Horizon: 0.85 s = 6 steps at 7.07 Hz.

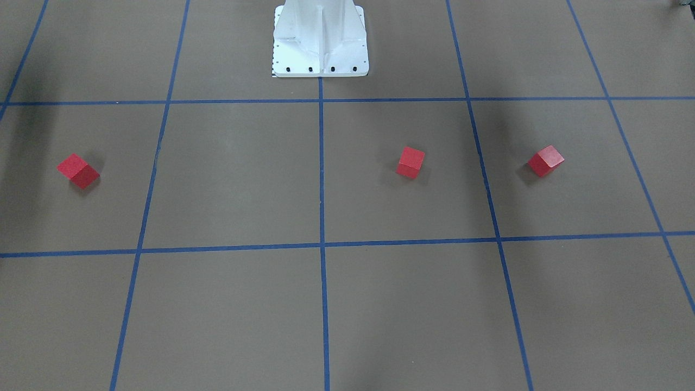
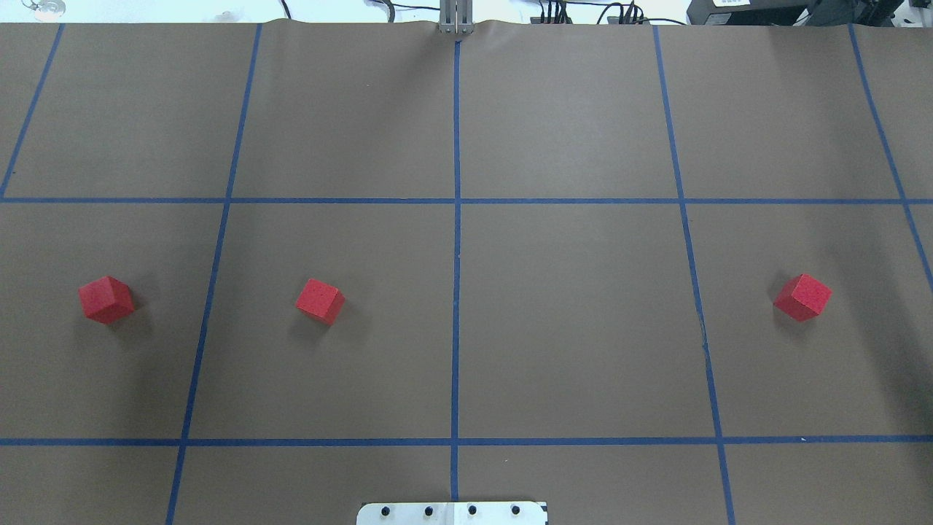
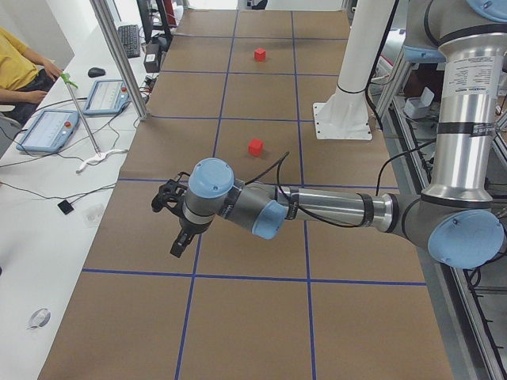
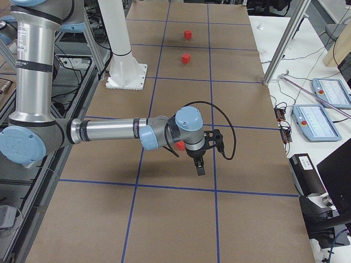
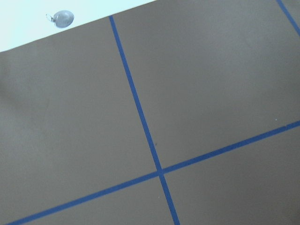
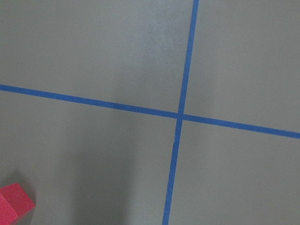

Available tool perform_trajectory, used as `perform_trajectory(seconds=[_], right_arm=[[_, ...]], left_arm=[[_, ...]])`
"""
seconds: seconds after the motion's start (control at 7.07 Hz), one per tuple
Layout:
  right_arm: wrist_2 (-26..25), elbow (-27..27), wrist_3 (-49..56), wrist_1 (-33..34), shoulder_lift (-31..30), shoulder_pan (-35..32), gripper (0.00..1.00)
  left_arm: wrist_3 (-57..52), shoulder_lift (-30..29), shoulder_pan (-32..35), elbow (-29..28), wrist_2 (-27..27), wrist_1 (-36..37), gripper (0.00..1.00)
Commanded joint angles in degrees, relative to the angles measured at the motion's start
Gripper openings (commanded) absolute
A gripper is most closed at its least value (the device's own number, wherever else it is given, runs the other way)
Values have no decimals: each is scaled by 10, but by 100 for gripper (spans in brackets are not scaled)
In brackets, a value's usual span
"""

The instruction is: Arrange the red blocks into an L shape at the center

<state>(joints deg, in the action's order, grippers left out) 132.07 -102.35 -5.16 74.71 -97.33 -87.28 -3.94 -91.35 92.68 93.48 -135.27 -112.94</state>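
Observation:
Three red blocks lie apart in a row on the brown floor. In the overhead view one block (image 2: 106,300) is far left, one block (image 2: 320,301) is left of the center line (image 2: 456,306), and one block (image 2: 802,297) is far right. In the front view they are the blocks at right (image 1: 545,161), middle (image 1: 410,162) and left (image 1: 79,171). My left gripper (image 3: 180,244) shows only in the exterior left view and my right gripper (image 4: 199,166) only in the exterior right view, both hovering above the floor. I cannot tell whether they are open or shut. The right wrist view shows a block corner (image 6: 11,208).
The white robot pedestal (image 1: 320,38) stands at the middle of the robot's edge of the floor. Metal frame posts (image 3: 119,55) stand at the far edge. Beyond them is a white table with tablets (image 4: 323,118) and a seated person (image 3: 20,67).

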Motion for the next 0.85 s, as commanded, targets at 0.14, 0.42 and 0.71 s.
perform_trajectory(seconds=[0.14, 0.42, 0.71], right_arm=[[11, -18, -201, -70, -1, 27, 100], [-24, -23, -370, -170, -4, 131, 100], [-104, -48, -477, -179, -4, 226, 100]], left_arm=[[0, -5, -29, -14, 0, -51, 100], [0, -5, -31, -22, 0, -65, 100], [0, -4, -34, -23, 0, -65, 100]])
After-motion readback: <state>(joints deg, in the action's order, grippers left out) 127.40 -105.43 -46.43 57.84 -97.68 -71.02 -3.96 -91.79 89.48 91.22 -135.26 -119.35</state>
